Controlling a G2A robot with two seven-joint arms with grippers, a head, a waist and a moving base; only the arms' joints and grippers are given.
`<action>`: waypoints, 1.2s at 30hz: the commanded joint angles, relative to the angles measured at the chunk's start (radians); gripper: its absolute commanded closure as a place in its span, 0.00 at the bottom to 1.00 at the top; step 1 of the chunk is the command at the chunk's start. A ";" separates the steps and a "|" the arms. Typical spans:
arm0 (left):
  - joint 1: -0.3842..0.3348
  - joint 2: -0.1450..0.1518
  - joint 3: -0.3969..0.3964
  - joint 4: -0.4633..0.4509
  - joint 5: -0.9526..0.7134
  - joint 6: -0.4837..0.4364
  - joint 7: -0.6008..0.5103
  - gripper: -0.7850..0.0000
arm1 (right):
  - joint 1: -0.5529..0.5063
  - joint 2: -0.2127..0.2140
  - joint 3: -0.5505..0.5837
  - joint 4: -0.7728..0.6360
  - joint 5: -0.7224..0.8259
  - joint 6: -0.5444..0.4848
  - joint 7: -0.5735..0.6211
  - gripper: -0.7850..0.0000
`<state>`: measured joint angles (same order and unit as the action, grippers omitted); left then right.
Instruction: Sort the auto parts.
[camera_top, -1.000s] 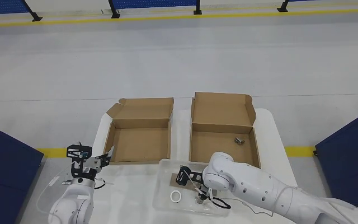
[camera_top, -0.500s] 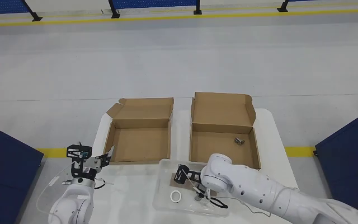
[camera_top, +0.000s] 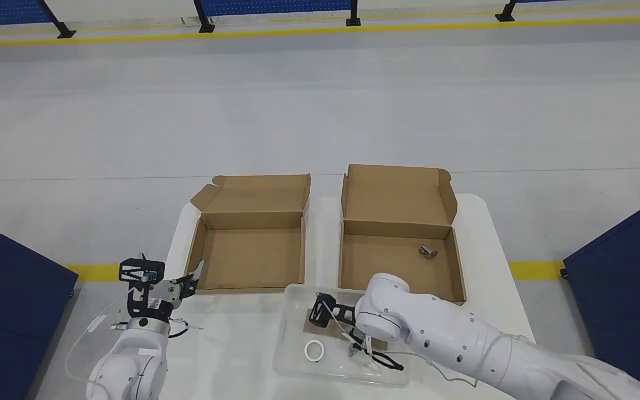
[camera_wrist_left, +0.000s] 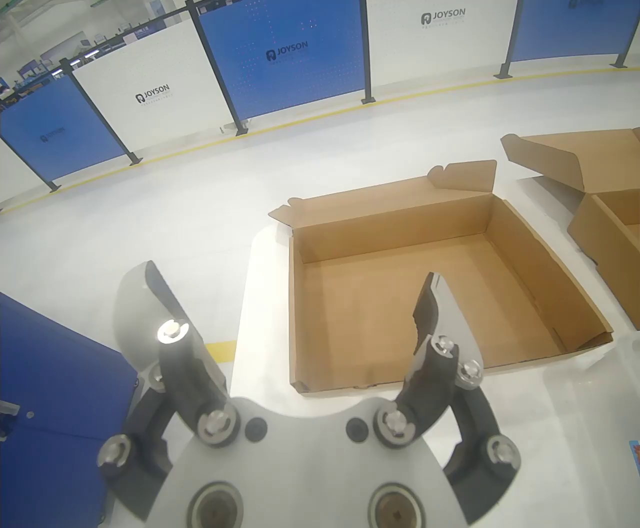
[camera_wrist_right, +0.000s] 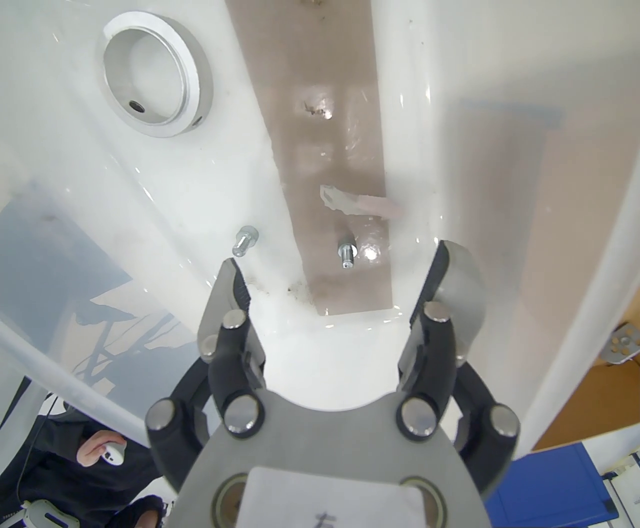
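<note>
Right gripper (camera_wrist_right: 340, 264), jaws apart and empty, sits in the clear bin (camera_top: 287, 335) just over a bolt (camera_wrist_right: 346, 251), second bolt (camera_wrist_right: 246, 240) beside it, metal ring (camera_wrist_right: 156, 75) farther off; left gripper (camera_wrist_left: 289, 277), jaws apart, empty, near the left cardboard box (camera_wrist_left: 400, 290).

We see the white desk (camera_top: 232, 322) carrying a left box (camera_top: 250, 257) and a right box (camera_top: 392, 265) far, and a clear tray (camera_top: 298, 322) near.
</note>
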<state>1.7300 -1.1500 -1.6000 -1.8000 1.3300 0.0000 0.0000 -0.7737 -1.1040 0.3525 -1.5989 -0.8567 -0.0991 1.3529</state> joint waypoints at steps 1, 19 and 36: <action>0.000 0.000 0.000 0.000 0.000 0.000 0.000 0.00 | -0.003 -0.003 0.004 0.004 -0.003 -0.001 0.000 0.54; 0.000 0.000 0.000 0.000 0.000 0.000 0.000 0.00 | -0.027 -0.026 0.031 0.050 -0.018 -0.011 0.026 0.74; 0.000 0.000 0.000 0.000 0.000 0.000 0.000 0.00 | -0.050 -0.030 0.086 0.046 -0.017 -0.005 0.052 1.00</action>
<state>1.7300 -1.1500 -1.6000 -1.8000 1.3300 0.0000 0.0000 -0.8230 -1.1376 0.4244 -1.5333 -0.8802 -0.1085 1.3977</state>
